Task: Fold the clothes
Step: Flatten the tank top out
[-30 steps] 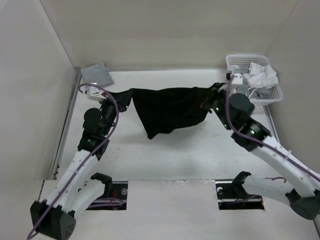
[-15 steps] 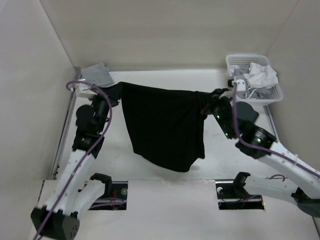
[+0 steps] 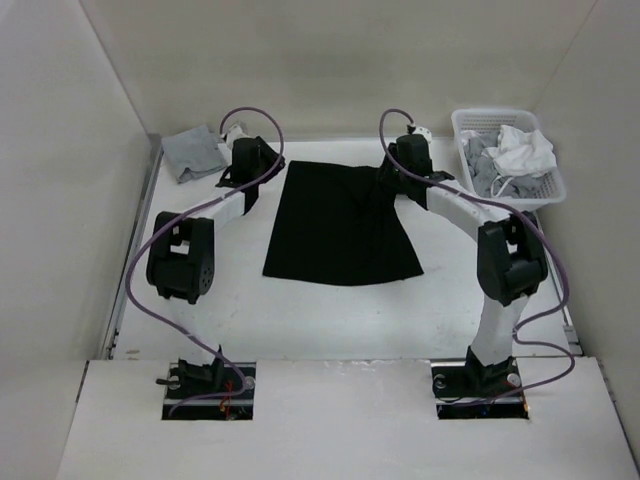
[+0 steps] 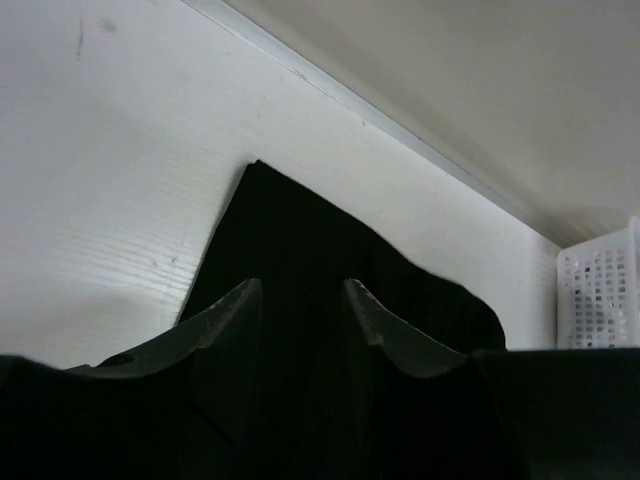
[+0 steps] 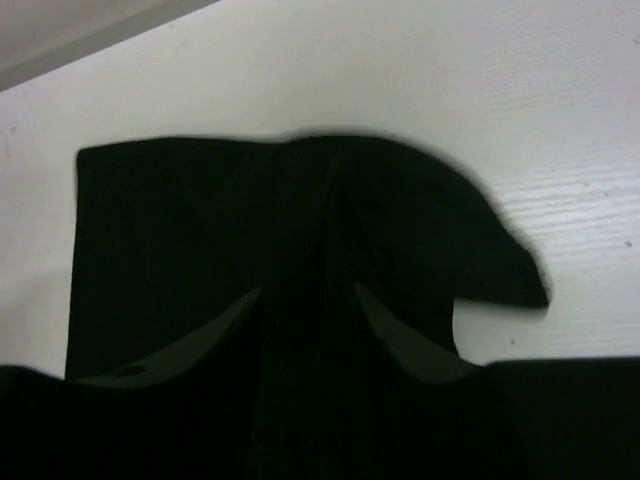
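The shirt (image 3: 340, 225) lies flat, long axis left-to-right, its far corners by the open left hand (image 4: 300, 283) and open right hand (image 5: 308, 290)

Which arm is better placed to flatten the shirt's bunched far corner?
Probably the right arm: its open jaws sit directly over the creased far-right corner of the shirt. The left arm ends at the opposite, flatter corner, with the whole shirt between it and the creases.
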Robot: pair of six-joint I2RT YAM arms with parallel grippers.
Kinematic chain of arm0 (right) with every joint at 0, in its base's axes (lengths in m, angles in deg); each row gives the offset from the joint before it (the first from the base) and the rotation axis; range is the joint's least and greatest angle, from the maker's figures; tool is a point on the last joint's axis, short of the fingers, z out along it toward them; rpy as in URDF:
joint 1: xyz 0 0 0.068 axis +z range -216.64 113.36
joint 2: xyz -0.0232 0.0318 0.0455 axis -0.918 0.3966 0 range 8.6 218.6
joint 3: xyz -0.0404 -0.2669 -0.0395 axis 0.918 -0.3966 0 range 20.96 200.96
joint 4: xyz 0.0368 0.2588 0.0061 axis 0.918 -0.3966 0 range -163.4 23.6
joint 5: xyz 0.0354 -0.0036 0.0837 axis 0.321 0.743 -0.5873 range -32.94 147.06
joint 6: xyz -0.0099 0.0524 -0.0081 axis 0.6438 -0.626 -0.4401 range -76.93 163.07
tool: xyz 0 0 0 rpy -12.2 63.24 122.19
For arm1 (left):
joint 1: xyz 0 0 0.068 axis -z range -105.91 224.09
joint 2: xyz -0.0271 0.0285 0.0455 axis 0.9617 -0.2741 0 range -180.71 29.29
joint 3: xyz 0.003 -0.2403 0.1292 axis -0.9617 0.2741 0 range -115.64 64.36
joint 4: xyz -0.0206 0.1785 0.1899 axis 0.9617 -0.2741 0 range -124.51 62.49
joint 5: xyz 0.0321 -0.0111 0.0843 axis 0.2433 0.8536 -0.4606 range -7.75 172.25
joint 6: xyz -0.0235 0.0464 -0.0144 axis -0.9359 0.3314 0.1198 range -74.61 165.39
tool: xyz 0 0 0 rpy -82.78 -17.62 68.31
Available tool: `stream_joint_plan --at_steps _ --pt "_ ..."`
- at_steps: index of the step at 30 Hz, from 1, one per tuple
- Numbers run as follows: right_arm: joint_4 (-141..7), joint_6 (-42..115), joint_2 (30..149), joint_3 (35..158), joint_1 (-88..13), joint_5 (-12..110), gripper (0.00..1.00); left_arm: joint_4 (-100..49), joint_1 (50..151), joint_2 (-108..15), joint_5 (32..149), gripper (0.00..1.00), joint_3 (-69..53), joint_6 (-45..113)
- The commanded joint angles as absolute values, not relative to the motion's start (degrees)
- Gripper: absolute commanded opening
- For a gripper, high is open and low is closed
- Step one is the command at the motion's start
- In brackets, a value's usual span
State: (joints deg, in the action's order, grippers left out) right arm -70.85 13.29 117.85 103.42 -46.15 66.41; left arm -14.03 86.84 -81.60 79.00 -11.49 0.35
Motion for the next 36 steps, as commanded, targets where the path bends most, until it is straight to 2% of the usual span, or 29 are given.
stream_joint_plan --at_steps 1,4,6,8,9,10,12,14,18,21,25,29,36 --pt "-67.29 11.78 110.04 103.69 -45.59 65.41 0.5 -10.81 86.61 -70.93 75.66 0.38 -6.52 2.42" --pt "-63.78 8.72 104.07 93.51 -44.27 66.9 0.48 -9.23 88.45 -64.16 73.2 0.33 5.78 1.01" --pt "-59.31 6.78 99.59 85.43 -42.78 67.26 0.34 -9.48 90.21 -59.94 71.36 0.25 13.87 1.0" --pt "-55.7 4.41 95.01 78.13 -41.03 67.7 0.11 -11.41 91.18 -55.9 70.47 0.15 21.61 0.92" --pt "-54.29 3.35 92.73 74.7 -39.89 67.7 0.05 -13.08 91.36 -53.79 70.38 0.11 25.13 0.48" --pt "-53.14 2.91 90.53 71.71 -38.66 67.79 0.04 -14.92 91.27 -51.77 70.55 0.1 28.12 0.13" --pt "-52.34 2.9 87.18 67.65 -36.72 68.31 0.04 -17.83 90.57 -47.46 70.82 0.1 33.31 -0.05" --pt "-52.6 3.6 84.1 64.13 -34.7 68.4 0.07 -20.81 89.95 -43.06 72.57 0.15 37.02 0.74" --pt "-53.75 4.22 79.01 58.68 -32.5 68.67 0.13 -28.37 91.09 -38.39 74.77 0.33 38.87 1.36" --pt "-53.92 4.05 76.72 55.17 -31.79 68.67 0.15 -28.22 92.24 -36.89 75.21 0.42 40.01 1.97" --pt "-53.57 3.26 76.1 52.0 -31.18 68.58 0.15 -25.4 91.45 -38.73 77.93 0.42 39.93 2.85" --pt "-53.13 2.38 75.66 50.06 -31.0 68.93 0.16 -25.66 91.36 -41.11 79.0 0.3 38.96 3.38" --pt "-52.6 2.46 75.39 49.35 -31.0 68.58 0.17 -25.4 91.89 -43.74 76.62 0.29 38.43 3.56"
